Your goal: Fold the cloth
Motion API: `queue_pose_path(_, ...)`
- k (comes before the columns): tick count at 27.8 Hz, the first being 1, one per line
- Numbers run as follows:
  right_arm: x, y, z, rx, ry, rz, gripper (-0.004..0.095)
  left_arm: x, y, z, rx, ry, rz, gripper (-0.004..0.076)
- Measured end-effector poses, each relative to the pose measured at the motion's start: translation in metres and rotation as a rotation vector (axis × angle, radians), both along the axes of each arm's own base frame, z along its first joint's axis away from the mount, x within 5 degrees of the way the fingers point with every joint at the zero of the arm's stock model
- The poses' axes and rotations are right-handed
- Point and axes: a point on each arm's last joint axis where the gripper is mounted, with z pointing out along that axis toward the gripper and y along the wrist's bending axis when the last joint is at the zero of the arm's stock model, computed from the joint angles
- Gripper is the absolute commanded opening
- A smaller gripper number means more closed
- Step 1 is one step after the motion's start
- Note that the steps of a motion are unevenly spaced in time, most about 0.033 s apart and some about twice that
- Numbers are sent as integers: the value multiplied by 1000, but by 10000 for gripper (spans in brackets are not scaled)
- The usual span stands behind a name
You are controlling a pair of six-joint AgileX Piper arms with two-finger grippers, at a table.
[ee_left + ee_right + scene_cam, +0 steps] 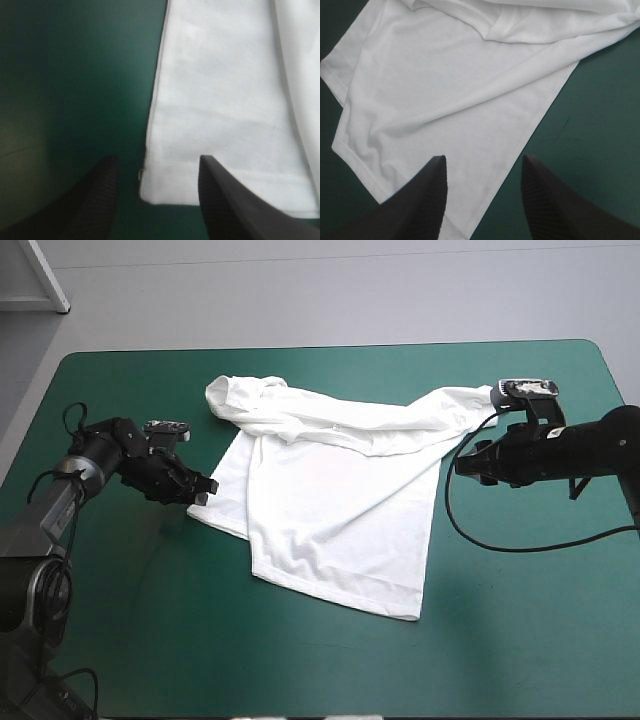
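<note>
High view: the T-shirt (340,510) is seen half spread mid-counter (150,640), bunched toward 12 o'clock, with the left gripper (203,488) at its 9 o'clock and the right gripper (462,465) at 3.

Left wrist view: the fingers (95,200) are parted, a corner apparently between them.

Right wrist view: the fingers (427,200) are parted over the side edge.

Grasping is judged in hand; both edges must be pinched next.
</note>
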Motion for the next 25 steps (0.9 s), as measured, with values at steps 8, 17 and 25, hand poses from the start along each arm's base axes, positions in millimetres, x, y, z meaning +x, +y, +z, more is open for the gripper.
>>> queue_pose_path(8, 1, -2, -7, -29, 2, -5, 412, 1, -19, -16, 39, 48, -89, 352)
queue_pose_path(17, -2, -3, -10, -60, 30, 11, 373, 1, -22, -28, 130, 58, -124, 20)
queue_pose_path(25, -17, 30, -52, -165, 147, 153, 373, -1, -22, -30, 121, 59, -114, 19)
